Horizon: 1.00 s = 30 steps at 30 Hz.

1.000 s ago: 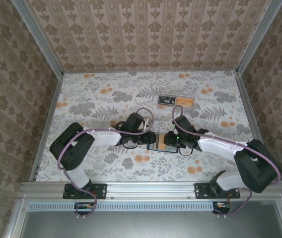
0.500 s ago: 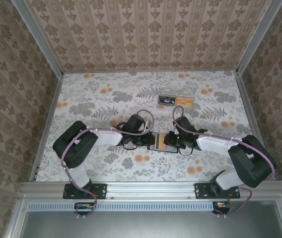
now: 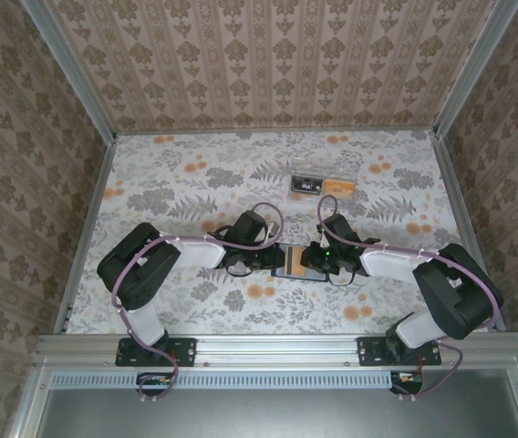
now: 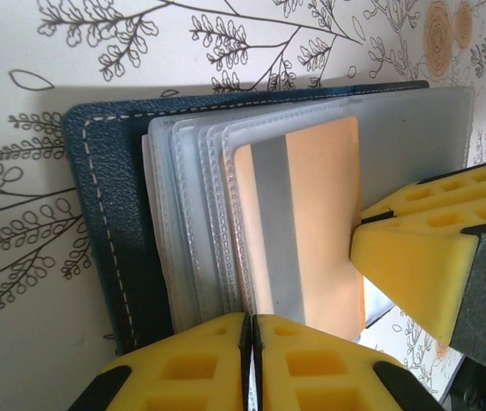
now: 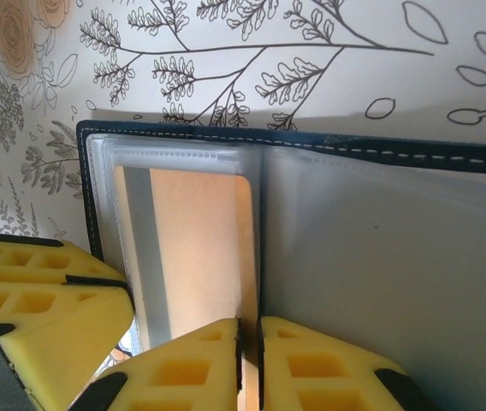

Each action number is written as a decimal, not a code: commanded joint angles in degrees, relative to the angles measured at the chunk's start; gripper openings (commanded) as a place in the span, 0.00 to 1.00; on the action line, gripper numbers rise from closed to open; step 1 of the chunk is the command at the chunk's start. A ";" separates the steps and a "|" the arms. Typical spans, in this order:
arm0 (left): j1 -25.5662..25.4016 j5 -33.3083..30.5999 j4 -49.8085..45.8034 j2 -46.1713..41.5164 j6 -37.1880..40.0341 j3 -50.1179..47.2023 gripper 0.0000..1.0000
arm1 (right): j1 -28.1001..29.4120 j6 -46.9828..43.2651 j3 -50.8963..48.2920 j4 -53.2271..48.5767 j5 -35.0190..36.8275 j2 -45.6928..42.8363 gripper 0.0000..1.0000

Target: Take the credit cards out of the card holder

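The navy card holder (image 3: 293, 265) lies open on the floral table between my two grippers. In the left wrist view its stitched cover (image 4: 106, 214) fans out several clear sleeves, and one sleeve holds an orange credit card (image 4: 311, 223) with a grey stripe. My left gripper (image 4: 251, 360) is closing on the edge of a clear sleeve. In the right wrist view my right gripper (image 5: 249, 360) is closing on the right-hand edge of the orange card (image 5: 196, 248), beside the holder's fold. Seen from above, the left gripper (image 3: 275, 259) and right gripper (image 3: 309, 262) face each other over the holder.
A clear plastic box (image 3: 325, 184) with black and tan contents sits at the back of the table, right of centre. Patterned walls enclose the table on three sides, with a metal rail (image 3: 277, 347) along the near edge.
Both grippers are closing their jaws, the left on a sleeve edge, the right on the orange card. The right arm's elbow has shifted slightly inward.
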 commanded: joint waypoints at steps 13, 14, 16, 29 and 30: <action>-0.49 -2.72 -4.92 1.36 -0.36 0.33 0.04 | -4.74 0.43 -5.24 -2.34 -0.29 -4.74 0.00; -0.48 -2.78 -4.96 1.36 -0.31 0.34 0.04 | -4.98 0.44 -5.41 -2.64 -0.11 -6.68 0.00; -0.46 -2.89 -5.18 1.27 -0.32 0.26 0.04 | -5.64 0.17 -5.94 -3.23 -0.30 -7.78 0.00; -0.43 -2.53 -5.21 0.68 -0.18 0.52 0.03 | -11.01 -2.74 -8.77 -11.26 -0.81 -19.31 0.00; -0.37 -2.57 -5.21 0.50 -0.19 0.55 0.03 | -11.73 -3.15 -8.93 -12.48 -0.90 -20.97 0.00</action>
